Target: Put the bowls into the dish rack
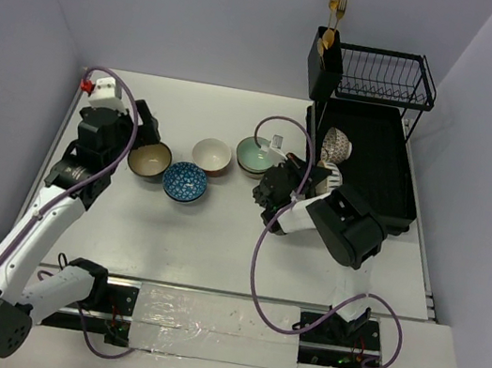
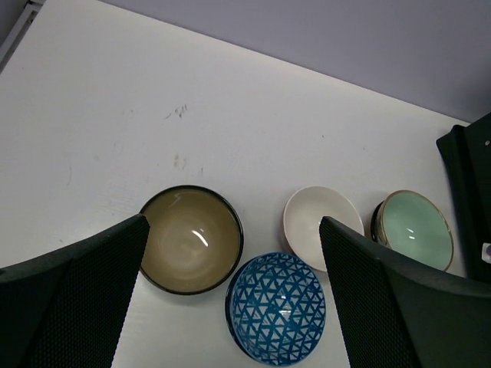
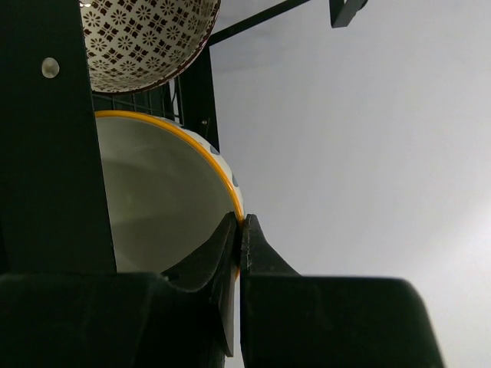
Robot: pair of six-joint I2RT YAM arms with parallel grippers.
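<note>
Five bowls stand on the white table: tan with a dark rim (image 1: 149, 159) (image 2: 192, 239), blue patterned (image 1: 185, 181) (image 2: 278, 307), white with a red outside (image 1: 212, 155) (image 2: 318, 222), and mint green (image 1: 258, 156) (image 2: 414, 228) stacked in another. My left gripper (image 1: 148, 133) (image 2: 234, 224) hovers open above the tan and blue bowls. A brown-white patterned bowl (image 1: 336, 146) (image 3: 146, 34) leans in the black dish rack (image 1: 373, 168). At the rack's left edge, my right gripper (image 1: 310, 174) (image 3: 240, 222) is shut on the yellow rim of a white bowl (image 3: 169, 192).
A black cutlery holder with gold forks (image 1: 328, 51) and a wire upper tier (image 1: 384, 75) rise at the rack's back. A rack post (image 3: 46, 153) stands close beside the held bowl. Walls enclose the table on three sides.
</note>
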